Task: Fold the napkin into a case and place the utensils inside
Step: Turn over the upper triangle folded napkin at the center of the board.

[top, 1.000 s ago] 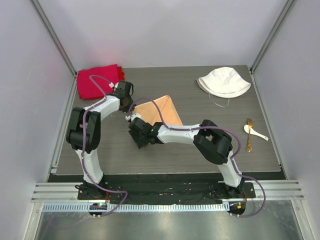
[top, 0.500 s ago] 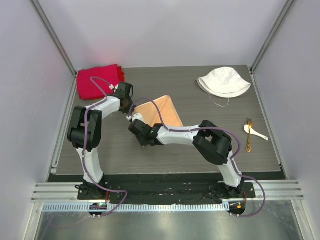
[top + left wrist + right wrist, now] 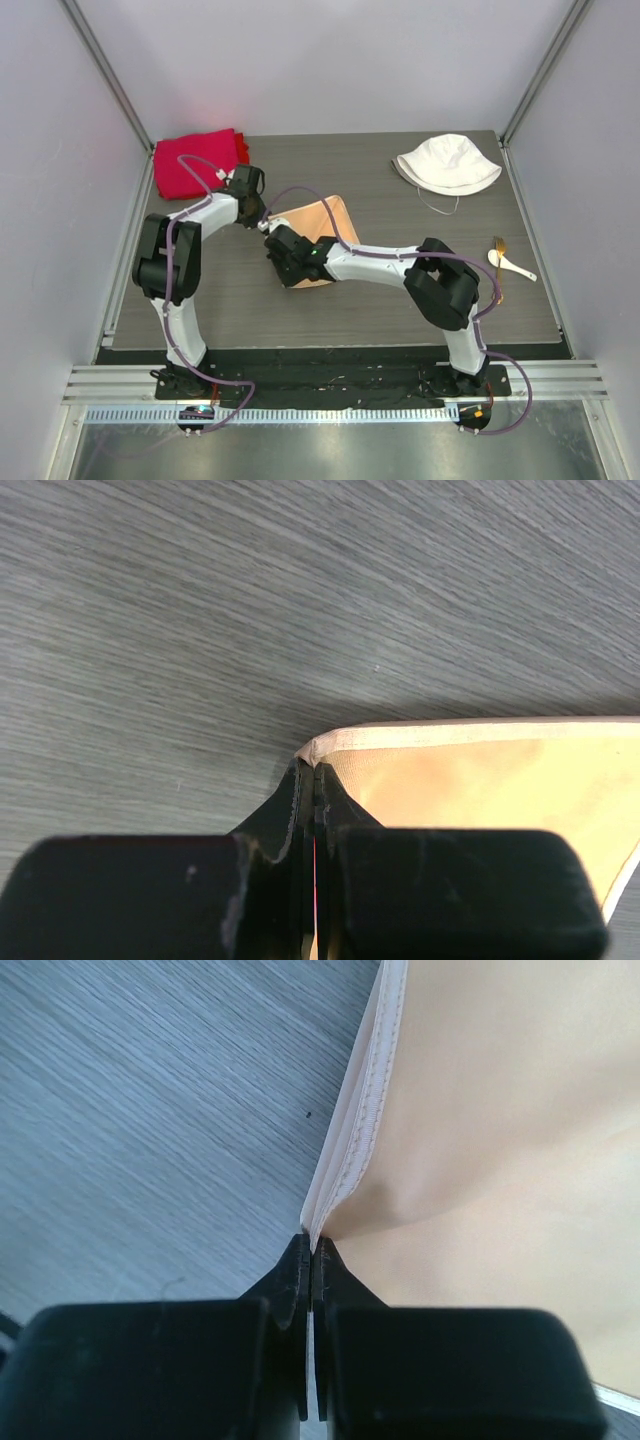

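The dark wood-grain worktop (image 3: 400,300) carries everything. The right arm (image 3: 440,290) rises from its base at the near edge, bends at a raised elbow and stretches its forearm low and leftward to just left of the worktop's middle. The left arm (image 3: 165,260) stands up from the near-left, folds at a high elbow and reaches its forearm toward the far edge and to the right, wrist tipped down.

The napkin (image 3: 325,222) lies a little left of centre, nearer the far edge, its near part hidden under the right forearm. The left gripper (image 3: 308,775) has its jaws pressed together on the napkin's hemmed corner. The right gripper (image 3: 310,1245), just beside it, is pinched tight on the hemmed edge of the same cloth, which puckers at the grip.

A red cloth (image 3: 195,160) sits bunched in the far-left corner, and a white hat (image 3: 447,163) in the far-right. Near the right edge, well apart from the napkin, lie a gold fork (image 3: 498,272) and a white spoon (image 3: 512,266), touching or crossing.
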